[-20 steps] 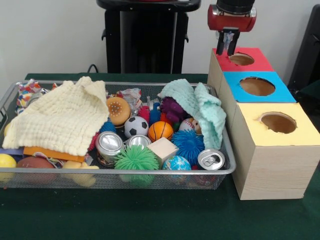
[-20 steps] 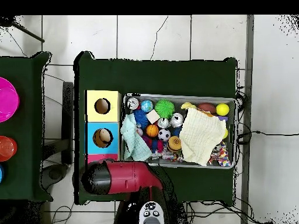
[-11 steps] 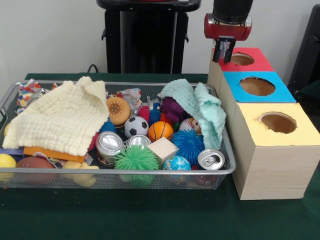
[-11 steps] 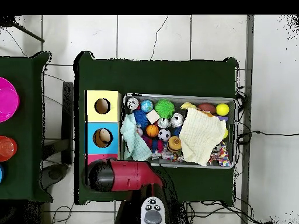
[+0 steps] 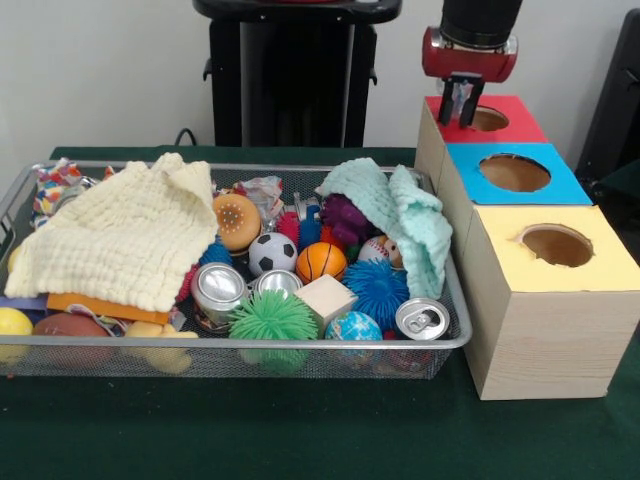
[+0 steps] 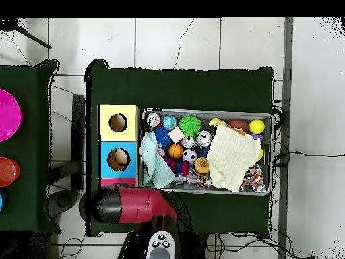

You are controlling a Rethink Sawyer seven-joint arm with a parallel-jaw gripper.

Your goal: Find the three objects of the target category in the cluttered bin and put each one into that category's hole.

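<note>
So, red-and-black tool hanging right over the red box, tips just beside its round hole, fingers close together with a small gap between them and a clear crinkly plastic wrapper held in it. Three wooden boxes in a row along one end of the green worktop: red one, then blue box, then yellow box, each with a hole on top. Wire bin sitting just beside the boxes, packed full. Pale yellow cloth draped over one end of the bin, mint green cloth bunched at the end nearest the boxes. Between the cloths: soccer ball, little basketball, baseball half tucked under the mint cloth, blue spiky ball, green spiky ball, globe ball, wooden cube. Three cans too: one can by the yellow cloth, another can end beside it, and an open-tab can at the bin corner nearest the yellow box. From overhead, only the red arm visible over the red box, tool hidden under it.
</note>
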